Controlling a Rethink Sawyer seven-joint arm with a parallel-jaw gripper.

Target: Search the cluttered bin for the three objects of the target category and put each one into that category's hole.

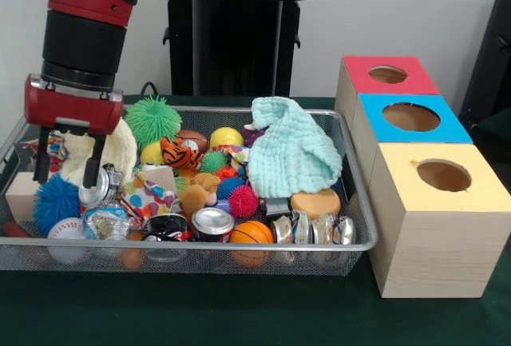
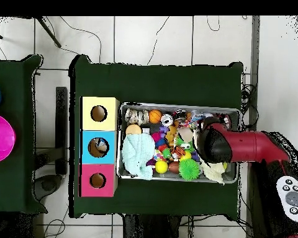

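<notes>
The wire mesh bin [image 1: 351, 172] is full of toys and cloths; in the overhead view it [image 2: 179, 105] lies right of the boxes. My gripper [image 1: 68, 172] hangs open and empty over the bin's left end, fingertips just above a cream cloth [image 1: 120, 150] and a blue spiky ball [image 1: 54, 200]. A wrinkly see-through thing with a bluish label [image 1: 105, 222], perhaps a bottle, lies at the front left below the gripper. No other bottle shows clearly. The red-topped box's hole [image 1: 388, 74] is at the far right; it also shows in the overhead view [image 2: 97, 180]. My arm [image 2: 223, 144] hides the gripper from above.
Blue-topped [image 1: 411, 117] and yellow-topped [image 1: 443, 176] boxes stand in front of the red one. A mint cloth [image 1: 291, 154] covers the bin's right middle. Shiny cans [image 1: 311, 230] lie along the front rim, with an orange ball [image 1: 251, 234].
</notes>
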